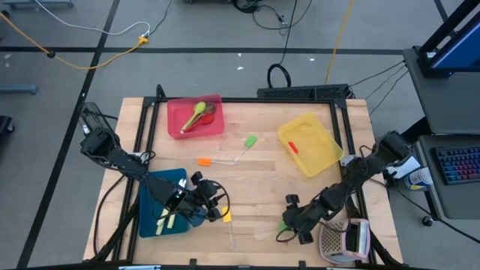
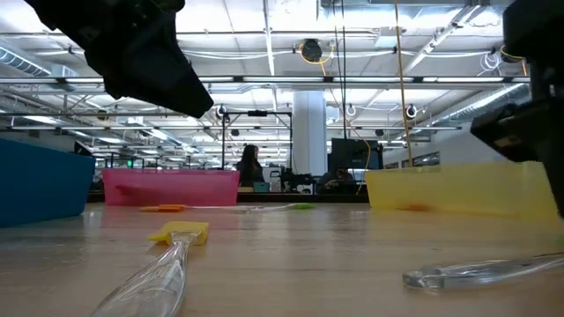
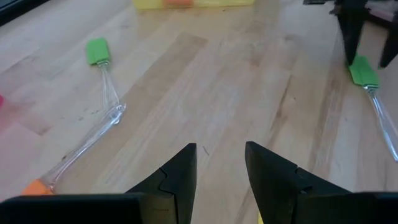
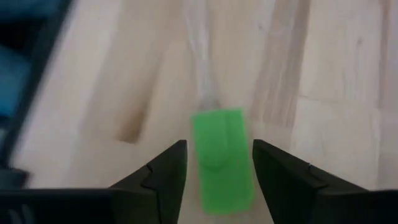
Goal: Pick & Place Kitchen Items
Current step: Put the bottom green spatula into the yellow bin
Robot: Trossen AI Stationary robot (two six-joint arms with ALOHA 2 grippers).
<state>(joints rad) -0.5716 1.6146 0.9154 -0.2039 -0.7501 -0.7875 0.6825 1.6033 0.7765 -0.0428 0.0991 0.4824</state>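
While your left gripper (image 1: 223, 213) hung at lower centre-left, jaws parted and empty beside the blue tray (image 1: 150, 196), probably having just unloaded, your right gripper (image 4: 217, 163) at lower right straddled the green spatula (image 4: 222, 158) lying on the table (image 1: 255, 180), jaws wide, evidently lined up to grasp it.

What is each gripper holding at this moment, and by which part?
Nothing is held. The right gripper stands open astride a green spatula's head, not yet closed. The left gripper is open and empty.
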